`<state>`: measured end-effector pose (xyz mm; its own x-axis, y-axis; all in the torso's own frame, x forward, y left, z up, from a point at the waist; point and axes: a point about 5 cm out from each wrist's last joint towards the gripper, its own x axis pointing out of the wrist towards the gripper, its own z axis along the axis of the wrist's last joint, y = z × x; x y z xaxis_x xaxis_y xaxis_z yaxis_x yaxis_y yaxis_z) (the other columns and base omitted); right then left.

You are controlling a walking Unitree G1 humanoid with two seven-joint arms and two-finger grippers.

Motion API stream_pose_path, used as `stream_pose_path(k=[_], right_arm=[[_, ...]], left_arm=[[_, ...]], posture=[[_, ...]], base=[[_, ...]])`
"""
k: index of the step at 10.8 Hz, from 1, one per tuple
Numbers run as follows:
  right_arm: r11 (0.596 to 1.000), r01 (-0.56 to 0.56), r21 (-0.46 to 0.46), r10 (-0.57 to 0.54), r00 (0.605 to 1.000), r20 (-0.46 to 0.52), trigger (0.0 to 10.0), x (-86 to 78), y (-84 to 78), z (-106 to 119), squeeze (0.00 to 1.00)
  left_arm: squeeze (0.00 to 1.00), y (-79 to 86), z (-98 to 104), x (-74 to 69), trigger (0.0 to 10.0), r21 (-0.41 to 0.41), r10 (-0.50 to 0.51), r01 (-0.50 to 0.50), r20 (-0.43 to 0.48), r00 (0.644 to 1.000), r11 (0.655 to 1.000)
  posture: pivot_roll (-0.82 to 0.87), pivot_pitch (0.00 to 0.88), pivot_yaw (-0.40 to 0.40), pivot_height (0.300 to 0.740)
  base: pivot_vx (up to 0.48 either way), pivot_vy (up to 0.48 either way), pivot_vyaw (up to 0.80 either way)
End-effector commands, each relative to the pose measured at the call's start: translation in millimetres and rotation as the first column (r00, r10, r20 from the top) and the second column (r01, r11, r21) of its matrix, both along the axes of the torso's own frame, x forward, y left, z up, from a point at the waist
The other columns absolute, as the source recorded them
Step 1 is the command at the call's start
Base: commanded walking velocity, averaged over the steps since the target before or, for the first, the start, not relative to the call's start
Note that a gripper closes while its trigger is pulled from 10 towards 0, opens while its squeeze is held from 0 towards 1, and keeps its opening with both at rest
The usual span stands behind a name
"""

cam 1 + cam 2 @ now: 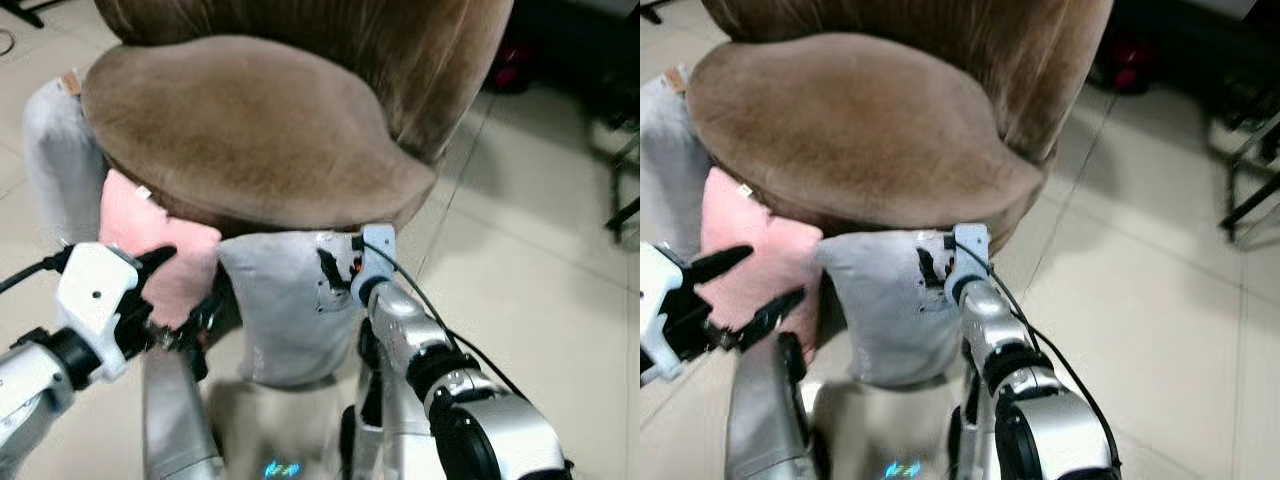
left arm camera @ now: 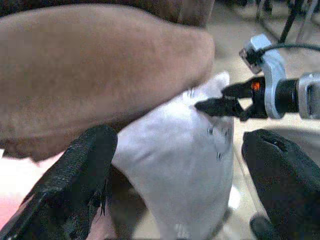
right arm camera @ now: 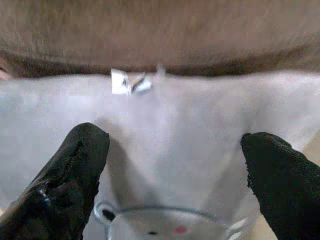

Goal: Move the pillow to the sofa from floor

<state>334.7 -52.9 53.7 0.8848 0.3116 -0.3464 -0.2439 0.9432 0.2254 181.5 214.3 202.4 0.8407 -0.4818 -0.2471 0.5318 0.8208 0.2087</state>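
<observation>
Grey pillow: propped upright on the floor against the sofa, directly ahead of the right gripper, whose spread fingers are short of its upper edge. Left gripper, unclenched, is held beside, farther off.

floor: pale glossy tiles with thin grout lines | on it: brown plush sofa, standing | grey pillow upright on the tiles, leaning against the sofa's front under the seat edge | pink pillow just beside it, also against the sofa | second grey cushion at the sofa's left side
</observation>
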Motion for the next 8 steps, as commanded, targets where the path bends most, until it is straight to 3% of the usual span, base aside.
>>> stream_pose_path(k=[1,3,5,6,7,8], right_arm=[[0.999,-0.01,0.031,0.011,0.999,-0.031,10.0,-10.2,12.2,-8.4,0.0],[1.0,0.02,0.007,-0.02,0.998,-0.059,10.0,-14.4,21.4,-12.0,0.0],[1.0,0.015,-0.013,-0.016,0.997,-0.08,10.0,-17.6,32.6,-12.3,0.0],[1.0,-0.003,-0.025,0.0,0.995,-0.097,5.3,-20.0,38.4,-13.3,0.0],[1.0,-0.005,-0.03,0.002,0.995,-0.1,5.3,-20.5,39.3,-13.6,0.0],[1.0,-0.014,-0.02,0.012,0.995,-0.095,0.0,-20.6,43.3,-11.5,0.0]], left_arm=[[0.0,-1.0,6.0,-4.6,10.0,0.008,-0.023,0.023,0.005,1.0,1.0],[0.0,1.5,9.8,-7.4,10.0,0.035,-0.057,0.058,-0.034,0.998,0.998],[0.0,0.0,7.1,-13.5,10.0,0.032,-0.078,0.081,-0.079,0.994,0.996],[0.0,-0.7,2.5,-20.3,10.0,0.046,-0.101,0.107,-0.127,0.987,0.993],[0.0,-1.0,1.6,-22.2,10.0,0.049,-0.107,0.115,-0.139,0.984,0.992],[0.0,-1.2,-2.8,-30.2,10.0,0.062,-0.132,0.146,-0.189,0.973,0.987]], posture=[[0.01,0.255,-0.048,0.456],[0.02,0.27,0.003,0.456],[0.02,0.283,0.004,0.456],[0.02,0.28,-0.002,0.456],[0.02,0.28,-0.002,0.456],[0.02,0.27,-0.014,0.456]], base=[[0.0,0.0,0.0],[0.0,0.0,0.0],[0.0,0.0,0.0],[0.0,0.0,0.0],[0.0,0.0,0.0],[0.0,0.0,0.0]])
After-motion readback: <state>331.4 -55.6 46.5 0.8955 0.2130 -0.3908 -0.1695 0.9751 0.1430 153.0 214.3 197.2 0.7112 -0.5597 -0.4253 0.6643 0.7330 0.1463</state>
